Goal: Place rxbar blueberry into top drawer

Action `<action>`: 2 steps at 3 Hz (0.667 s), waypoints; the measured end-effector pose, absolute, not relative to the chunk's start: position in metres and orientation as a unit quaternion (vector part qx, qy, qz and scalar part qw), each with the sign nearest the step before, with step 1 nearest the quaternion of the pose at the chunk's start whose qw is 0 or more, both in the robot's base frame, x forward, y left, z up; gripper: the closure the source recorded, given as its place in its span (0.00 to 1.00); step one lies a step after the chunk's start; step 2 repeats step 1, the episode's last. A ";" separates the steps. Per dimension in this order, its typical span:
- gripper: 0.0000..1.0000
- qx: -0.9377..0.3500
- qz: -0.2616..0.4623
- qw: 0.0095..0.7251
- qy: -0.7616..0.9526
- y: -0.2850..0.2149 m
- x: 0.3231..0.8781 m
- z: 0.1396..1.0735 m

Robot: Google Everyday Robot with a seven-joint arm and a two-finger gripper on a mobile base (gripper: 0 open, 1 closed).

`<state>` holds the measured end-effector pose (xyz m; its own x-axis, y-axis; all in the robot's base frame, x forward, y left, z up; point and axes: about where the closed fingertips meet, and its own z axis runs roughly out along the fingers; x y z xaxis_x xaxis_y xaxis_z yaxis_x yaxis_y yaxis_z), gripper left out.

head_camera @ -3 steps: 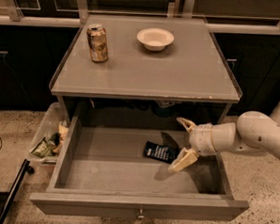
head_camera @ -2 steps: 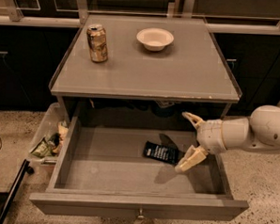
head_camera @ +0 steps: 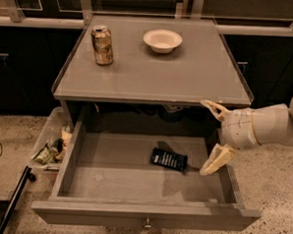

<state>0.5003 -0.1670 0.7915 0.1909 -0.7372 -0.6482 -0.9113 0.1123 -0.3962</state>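
- Gripper (head_camera: 207, 137): you see it at the right side of the open top drawer (head_camera: 118, 179), above the drawer's right wall, pointing left toward the interior.
- Fingers (head_camera: 214, 160): two pale fingers spread wide apart, one up near the cabinet top's front edge, the other low over the drawer's right rim; nothing is held btwn them.
- Arm (head_camera: 271, 126): a white rounded segment that enters from the right edge of the view, roughly level w/ the drawer opening.
- Rxbar blueberry (head_camera: 169, 159): lies flat on the grey drawer bottom, right of centre, slightly skewed; it is near the lower finger but apart from it.
- Top drawer: pulled out toward you, w/ a thick front panel and a small knob (head_camera: 147, 223) at centre; apart from the bar, only bare grey bottom shows.
- Cabinet top (head_camera: 153, 77): a flat grey surface above the drawer.
- Can (head_camera: 102, 45): stands upright at the back left of the top.
- White bowl (head_camera: 162, 40): sits at back centre, well apart from the can.
- Clear bin (head_camera: 48, 133): on the floor just left of the drawer, holding crumpled wrappers (head_camera: 53, 151).
- Dark pole (head_camera: 13, 200): lies slanted on the speckled floor at lower left.
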 end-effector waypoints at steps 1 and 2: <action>0.00 -0.669 0.074 0.412 0.614 -0.180 0.499 0.818; 0.00 -0.669 0.074 0.412 0.614 -0.180 0.499 0.818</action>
